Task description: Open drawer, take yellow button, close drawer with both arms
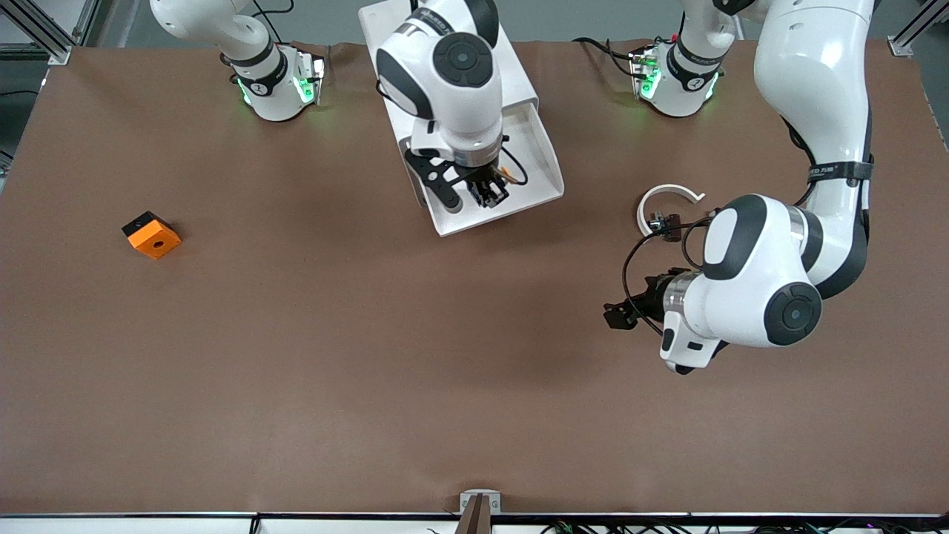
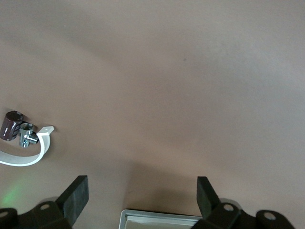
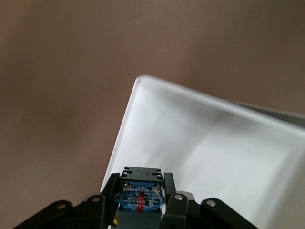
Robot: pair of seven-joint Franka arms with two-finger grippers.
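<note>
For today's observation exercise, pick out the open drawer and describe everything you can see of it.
The drawer is the top one of a white cabinet standing between the two arm bases. It is pulled well out toward the front camera, at a slant, showing a shallow white tray with low walls, smooth like plastic. The right gripper is down inside it, shut on the button, a small dark body with blue. The left gripper hangs open over bare table, apart from the drawer.
</note>
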